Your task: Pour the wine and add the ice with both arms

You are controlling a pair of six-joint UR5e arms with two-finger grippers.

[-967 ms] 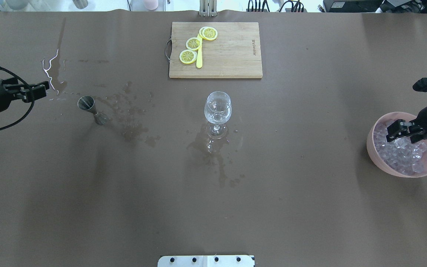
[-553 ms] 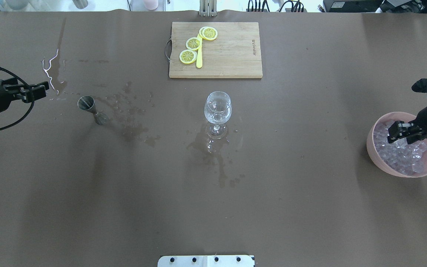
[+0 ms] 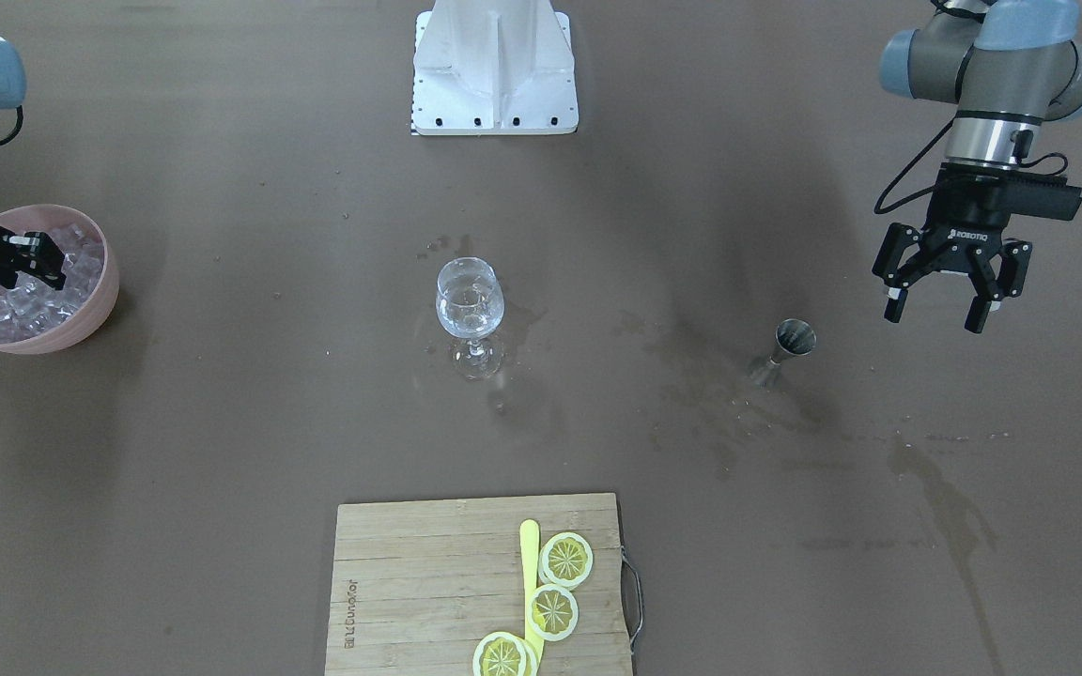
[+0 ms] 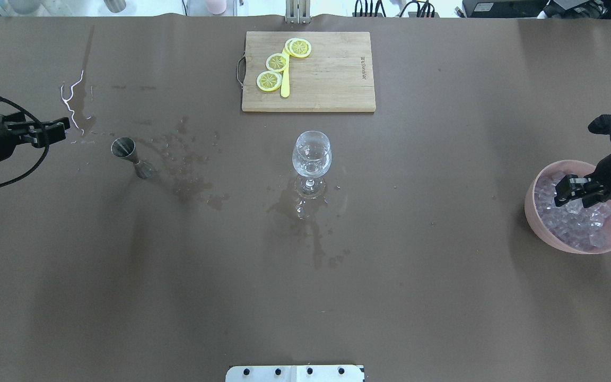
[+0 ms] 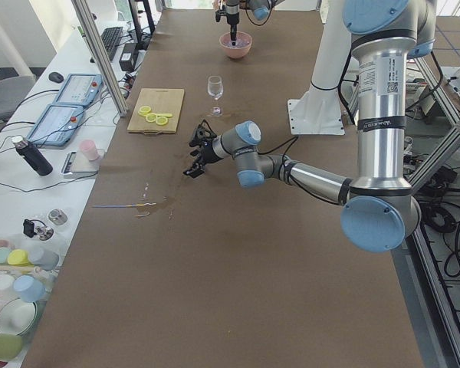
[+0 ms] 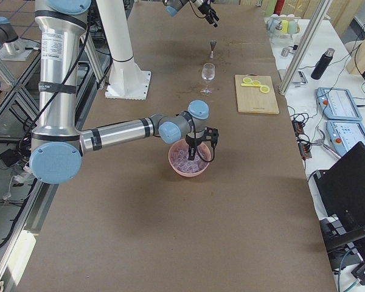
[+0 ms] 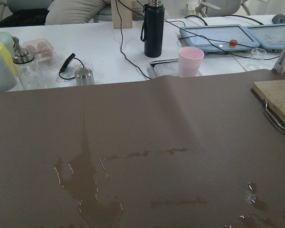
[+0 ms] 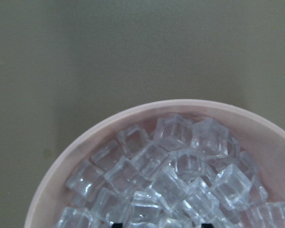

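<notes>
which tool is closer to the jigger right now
Left. The left tool hangs open close beside the jigger; the right tool is far across, over the bowl of ice.

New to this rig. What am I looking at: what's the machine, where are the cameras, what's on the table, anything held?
Two robot arms work at one brown table. Each ends in a black gripper with two fingers.

There are six cameras: one above and behind the robot, one facing it, one at each table end, and one on each wrist.

On the table are a wine glass, a small metal jigger, a wooden board with lemon slices, a pink bowl of ice, and wet stains.

The left gripper hangs open beside the jigger, holding nothing. The right gripper reaches into the bowl, open over the ice, with no cube visibly gripped.
</notes>
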